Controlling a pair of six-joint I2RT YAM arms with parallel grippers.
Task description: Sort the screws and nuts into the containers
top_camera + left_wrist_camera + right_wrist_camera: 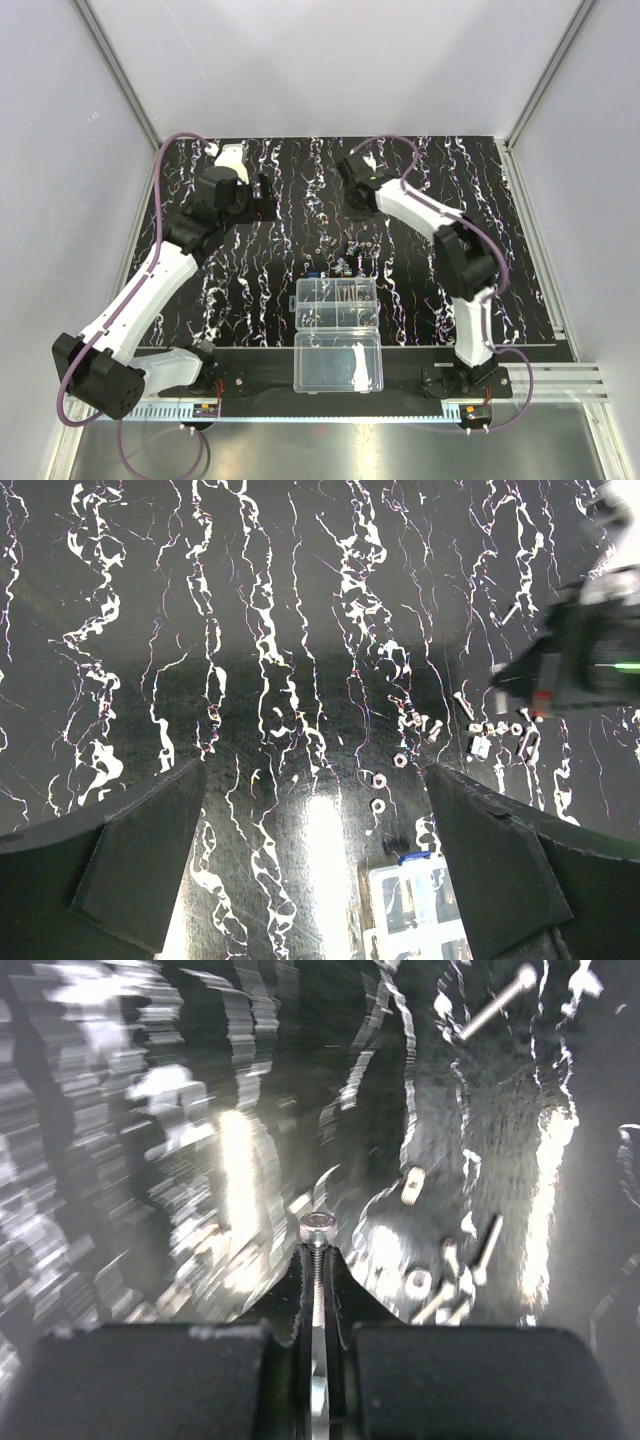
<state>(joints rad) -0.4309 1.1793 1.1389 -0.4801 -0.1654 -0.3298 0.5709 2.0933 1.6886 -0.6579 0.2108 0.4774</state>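
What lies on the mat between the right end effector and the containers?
Loose screws and nuts lie scattered between the right end effector and the containers. The top view shows this, and the left wrist view shows it closer.

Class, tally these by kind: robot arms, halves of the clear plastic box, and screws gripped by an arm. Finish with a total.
Robot arms: 2 (left arm, right arm)
Clear box halves: 2 (divided half, lid half)
Gripped screws: 1, the screw pinched in the right gripper
Total: 5
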